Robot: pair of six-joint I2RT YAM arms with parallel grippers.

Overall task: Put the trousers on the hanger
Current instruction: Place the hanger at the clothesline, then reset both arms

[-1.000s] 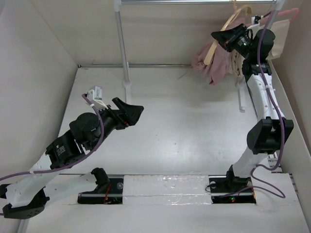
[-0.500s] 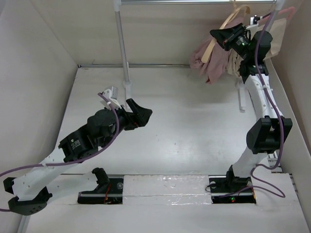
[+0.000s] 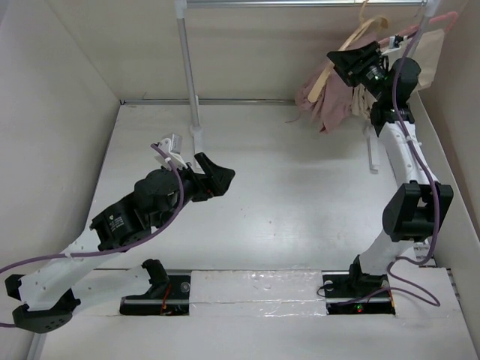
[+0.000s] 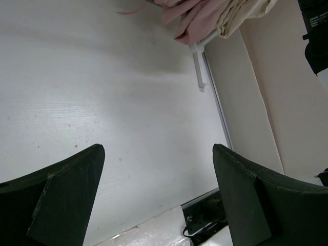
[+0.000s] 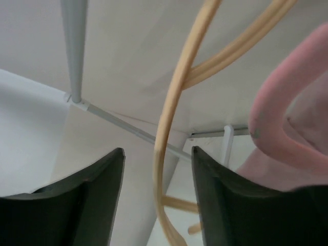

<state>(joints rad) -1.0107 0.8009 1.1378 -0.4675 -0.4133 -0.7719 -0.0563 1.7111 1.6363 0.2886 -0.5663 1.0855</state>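
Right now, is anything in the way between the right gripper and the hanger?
Nothing visible. In the wrist view the hanger shows its cream arm in the gap of the open right gripper, with nothing in front of it. The pink hanger lies off to one side.

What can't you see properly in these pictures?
- Right wrist view: only part of the hanger shows; its ends run off the edges.
- Top view: the right pincer and its arm cover part of the trousers, so how they sit on the hanger is unclear.
- Left wrist view: the trousers are cut off by the top edge.
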